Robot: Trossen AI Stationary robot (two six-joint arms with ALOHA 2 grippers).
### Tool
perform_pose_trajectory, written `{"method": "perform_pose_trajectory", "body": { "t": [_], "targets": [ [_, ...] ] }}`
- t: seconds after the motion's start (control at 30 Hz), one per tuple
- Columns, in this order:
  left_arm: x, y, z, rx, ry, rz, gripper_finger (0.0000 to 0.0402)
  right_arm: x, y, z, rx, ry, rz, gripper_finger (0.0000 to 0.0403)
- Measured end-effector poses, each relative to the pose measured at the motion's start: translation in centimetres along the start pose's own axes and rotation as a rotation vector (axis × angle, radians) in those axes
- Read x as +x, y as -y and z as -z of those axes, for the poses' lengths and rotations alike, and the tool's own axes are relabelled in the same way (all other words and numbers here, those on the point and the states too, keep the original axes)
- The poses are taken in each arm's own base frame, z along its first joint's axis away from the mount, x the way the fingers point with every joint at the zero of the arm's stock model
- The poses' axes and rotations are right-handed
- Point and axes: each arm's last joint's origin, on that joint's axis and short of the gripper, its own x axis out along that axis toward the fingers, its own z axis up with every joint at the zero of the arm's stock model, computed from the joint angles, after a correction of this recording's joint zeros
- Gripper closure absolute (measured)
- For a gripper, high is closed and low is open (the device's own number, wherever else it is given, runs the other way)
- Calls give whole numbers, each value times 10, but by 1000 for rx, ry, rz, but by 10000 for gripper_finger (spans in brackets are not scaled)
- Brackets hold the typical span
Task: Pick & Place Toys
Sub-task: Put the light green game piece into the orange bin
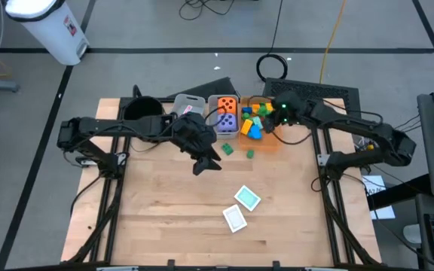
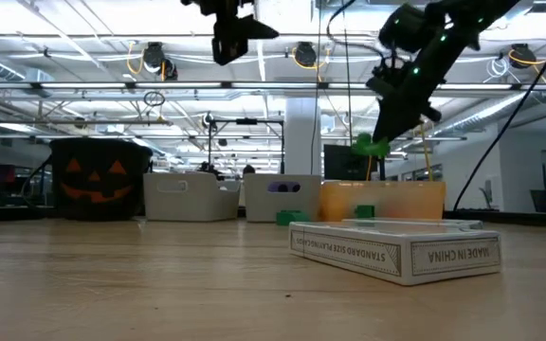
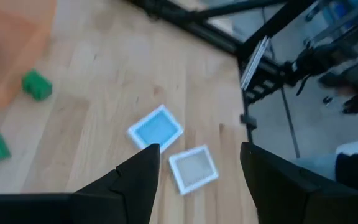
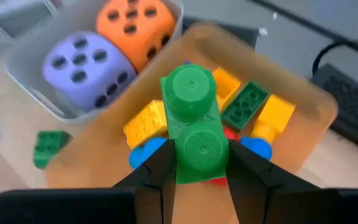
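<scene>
Clamping a green block [image 4: 191,121] between its two dark fingers, the right gripper [image 1: 283,113] hangs over the orange bin [image 1: 271,143] in the upper middle of the high view; in the right wrist view the block fills the centre of the frame, its long axis running along the fingers and its round-studded face pointing toward the wrist. Just below it lie yellow blocks [image 4: 145,124], a dark green studded block [image 4: 245,106] and blue pieces [image 4: 146,152], and to the frame's upper left the grey bin [image 4: 27,65] holds the purple die [image 4: 82,62] and the orange die [image 4: 135,22] side by side. By my reading most of the sorting is done and this block is about to be let go into the bin. Left on the table are two small green blocks [image 1: 227,150] just outside the bins, and two card boxes: the teal one [image 1: 248,198] and the white one [image 1: 234,218], lying flat near each other in the lower middle of the high view, each turned at a slant to the table edge. The left gripper [image 1: 204,163] hovers above the table centre with fingers apart and nothing between them, looking down at those card boxes. A black pot [image 1: 143,110] stands at the upper left of the table.
</scene>
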Motion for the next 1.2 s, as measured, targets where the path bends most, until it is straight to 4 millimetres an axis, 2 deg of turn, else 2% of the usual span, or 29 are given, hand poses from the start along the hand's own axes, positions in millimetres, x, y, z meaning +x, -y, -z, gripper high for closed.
{"method": "perform_pose_trajectory", "body": {
  "t": [0.33, 0.57, 0.87, 1.2],
  "targets": [
    [-38, 21, -8, 50, 141, 8, 170, 49, -6, 8, 52, -109, 30, 304],
    [-58, 31, -12, 80, 223, 11, 170, 70, -8, 16, 65, -179, 37, 304],
    [-62, 35, -16, 100, 278, 33, 170, 91, -10, 21, 112, -202, 50, 304],
    [-61, 34, -16, 91, 273, 32, 170, 92, -8, 21, 112, -187, 98, 304]
  ]
}}
